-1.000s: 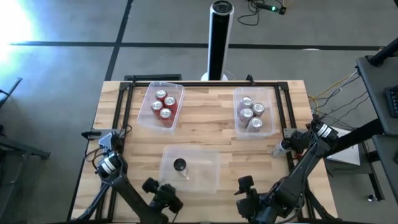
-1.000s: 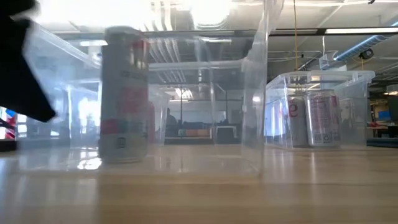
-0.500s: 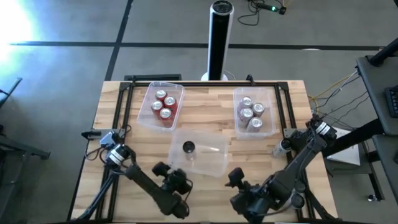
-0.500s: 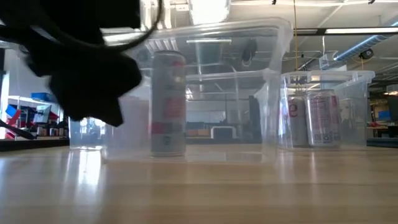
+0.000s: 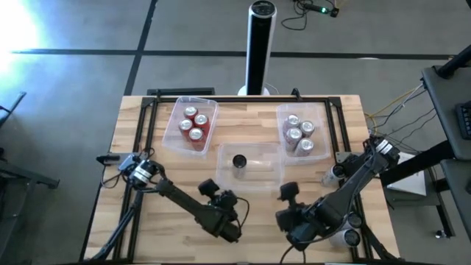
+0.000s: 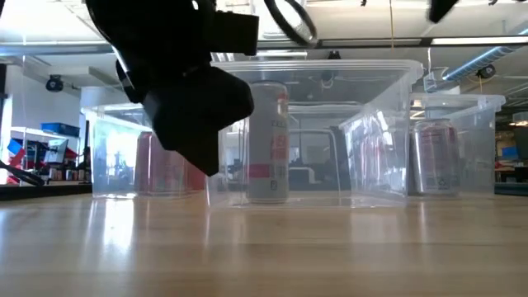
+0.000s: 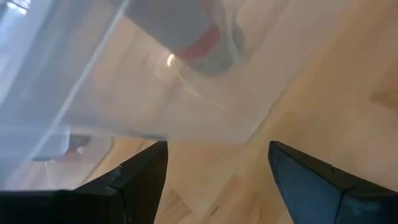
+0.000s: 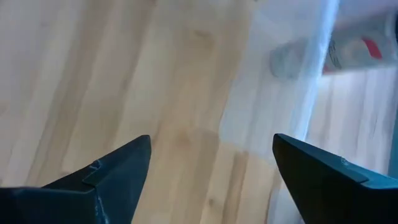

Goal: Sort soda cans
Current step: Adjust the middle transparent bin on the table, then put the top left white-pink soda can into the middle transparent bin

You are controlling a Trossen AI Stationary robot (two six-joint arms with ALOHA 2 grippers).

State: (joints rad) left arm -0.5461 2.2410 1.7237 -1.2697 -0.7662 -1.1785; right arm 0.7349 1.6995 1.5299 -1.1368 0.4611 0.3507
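a single soda can (image 5: 239, 161) stood upright in the middle tub (image 5: 274, 175) on the bench (image 5: 147, 221), just ahead of both grippers. left gripper (image 5: 227, 200) and right gripper (image 5: 287, 193) had their jaws spread wide, holding nothing. beyond them, red cans (image 5: 195, 122) filled one tub (image 5: 174, 118), silver-grey cans (image 5: 296, 133) another (image 5: 319, 131).

Bright overhead lighting with window glare at the high view's upper left; both wrist views blurred, the clear tub (image 5: 249, 165) smeared, low view's foreground arm a dark silhouette.
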